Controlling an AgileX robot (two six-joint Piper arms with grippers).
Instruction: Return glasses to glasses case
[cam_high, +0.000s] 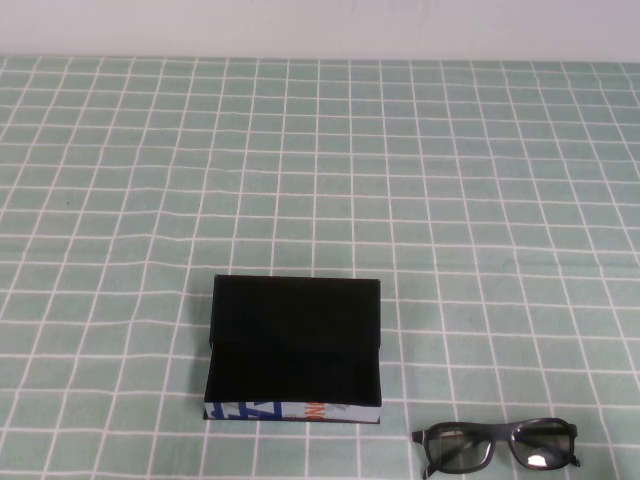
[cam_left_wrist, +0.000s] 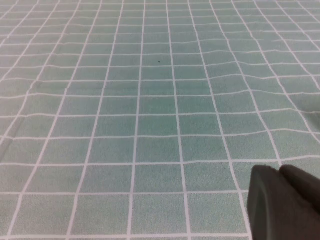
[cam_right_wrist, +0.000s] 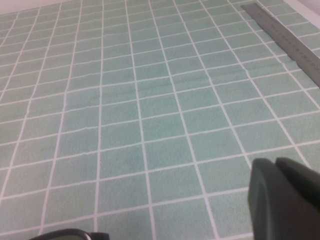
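The glasses case (cam_high: 295, 345) is a black box lying open near the front middle of the table, with its white, blue and orange side strip (cam_high: 290, 411) facing me. The glasses (cam_high: 497, 445), dark and thick-rimmed, lie on the cloth to the right of the case, near the front edge. A bit of their rim shows in the right wrist view (cam_right_wrist: 65, 234). Neither arm shows in the high view. My left gripper (cam_left_wrist: 279, 169) is shut and empty over bare cloth. My right gripper (cam_right_wrist: 275, 161) is shut and empty.
A green cloth with a white grid (cam_high: 320, 160) covers the table. A grey metal strip (cam_right_wrist: 285, 37) runs along the table's edge in the right wrist view.
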